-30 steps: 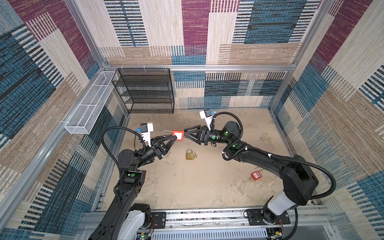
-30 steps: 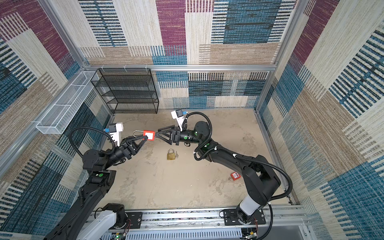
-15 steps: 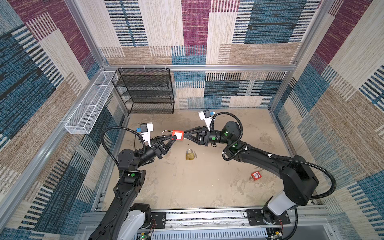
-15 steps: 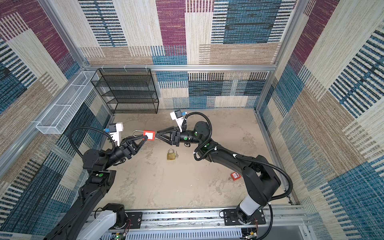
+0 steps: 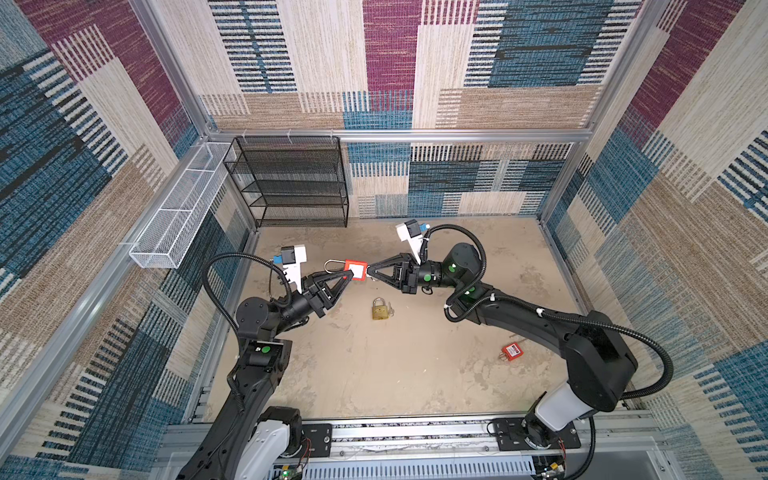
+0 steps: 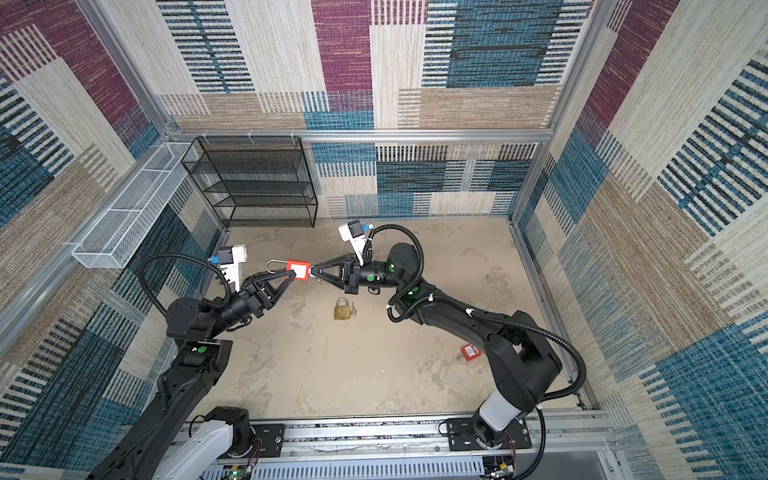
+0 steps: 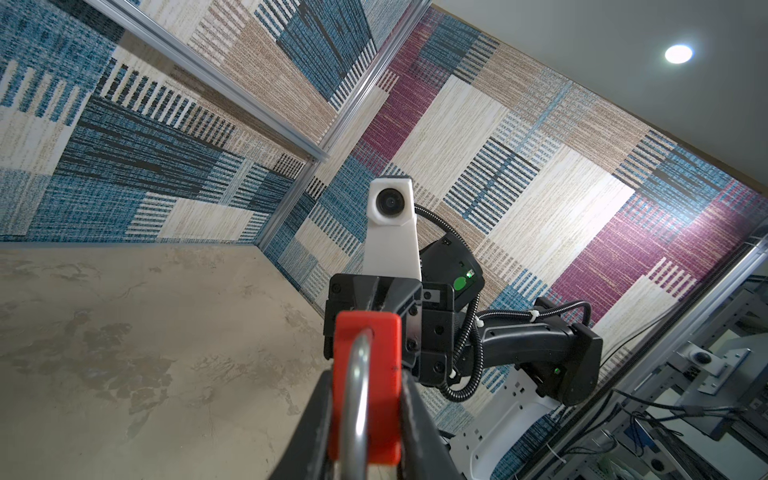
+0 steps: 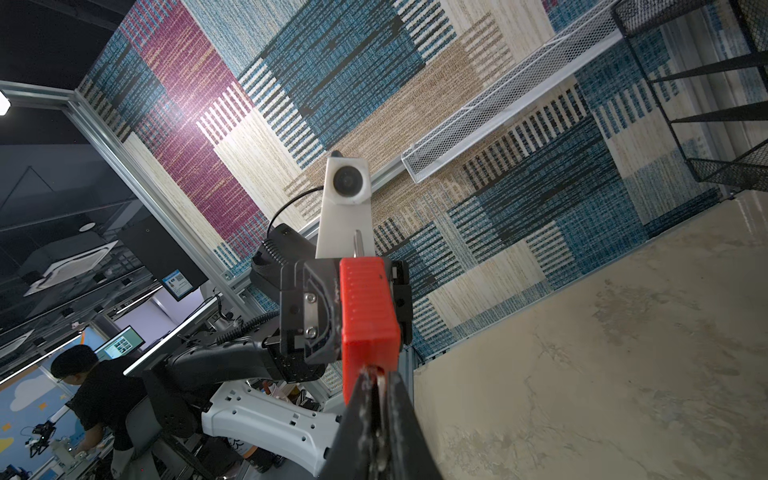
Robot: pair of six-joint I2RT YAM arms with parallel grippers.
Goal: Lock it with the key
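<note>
The left gripper point(image 5: 345, 277) is clamped across the body of the red padlock point(image 5: 355, 270), holding it in mid-air between the two arms. The right gripper point(image 5: 371, 273) is squeezed tight at the lock's bottom end on what looks like the key point(image 8: 379, 376), though nearly all of it is buried between the fingertips. The lock lies level, its long axis running gripper to gripper. Its shackle point(image 5: 332, 266) points away from the right arm.

I see a red padlock point(image 5: 355, 270) with a white label (silver shackle), a brass-yellow padlock point(image 5: 378, 309), a second red padlock point(image 5: 512, 351), a black mesh shelf point(image 5: 291, 183), a white wire basket point(image 5: 174, 220), a mottled tan floor point(image 5: 374, 374) and blue, maroon and beige striped patchwork walls point(image 5: 540, 62).
</note>
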